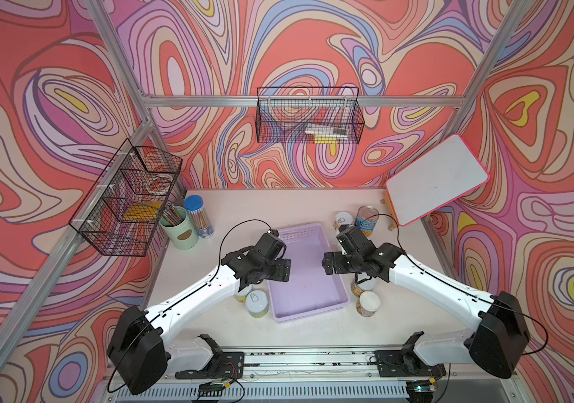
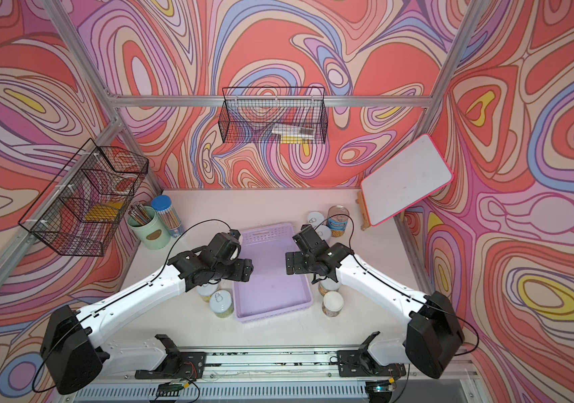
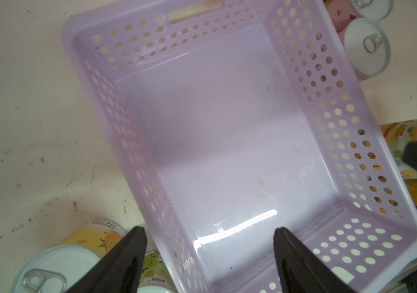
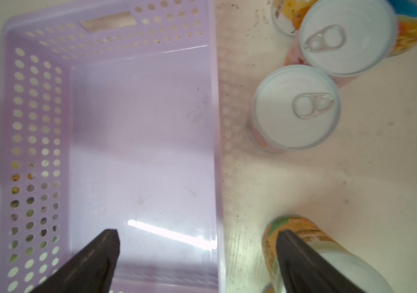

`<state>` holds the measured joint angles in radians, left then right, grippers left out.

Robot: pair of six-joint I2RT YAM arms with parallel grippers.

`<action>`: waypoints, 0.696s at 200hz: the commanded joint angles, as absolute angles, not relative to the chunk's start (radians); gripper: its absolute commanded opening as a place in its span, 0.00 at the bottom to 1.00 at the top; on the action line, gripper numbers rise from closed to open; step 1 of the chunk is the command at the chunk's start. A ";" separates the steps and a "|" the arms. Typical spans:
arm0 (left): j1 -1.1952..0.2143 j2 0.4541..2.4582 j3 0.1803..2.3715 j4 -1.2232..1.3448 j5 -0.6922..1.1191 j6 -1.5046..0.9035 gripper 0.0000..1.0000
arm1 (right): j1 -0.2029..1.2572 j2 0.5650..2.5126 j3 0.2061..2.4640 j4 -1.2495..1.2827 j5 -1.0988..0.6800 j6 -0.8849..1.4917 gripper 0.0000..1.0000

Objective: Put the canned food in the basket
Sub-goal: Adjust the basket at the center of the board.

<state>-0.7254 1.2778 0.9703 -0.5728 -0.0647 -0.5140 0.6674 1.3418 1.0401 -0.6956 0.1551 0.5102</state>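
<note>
Nothing is packed yet: the lavender basket [image 3: 139, 40] beneath is bare. The left gripper [image 3: 208, 236] and right gripper [image 4: 197, 236] both stand spread, empty, with pull-tab cans [image 4: 296, 106] just beside them.

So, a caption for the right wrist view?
Open right gripper above the rim of the empty basket; cans stand outside.

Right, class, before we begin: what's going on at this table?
The job is getting cans into the lavender basket, which is empty so far. The left tool and right tool both hang open above its long edges, holding nothing. The cans stand on the table around it, such as a pull-tab can on the left tool's side and a blue-labelled can at the back.
</note>
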 commanded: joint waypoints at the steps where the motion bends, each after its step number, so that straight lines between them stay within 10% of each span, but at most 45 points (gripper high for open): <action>1: -0.769 1.286 1.004 -0.500 -0.096 -0.479 0.91 | 0.666 1.313 1.077 -0.727 0.324 0.516 0.98; 139: -0.808 1.604 1.308 -0.199 0.031 -0.295 0.99 | 0.254 1.609 1.433 -0.700 0.151 0.313 0.98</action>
<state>-0.8047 1.5494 1.2507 -0.2741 -0.0166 -0.3386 0.2874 1.5360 1.3598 -0.7128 0.1810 0.3416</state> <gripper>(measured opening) 0.991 0.982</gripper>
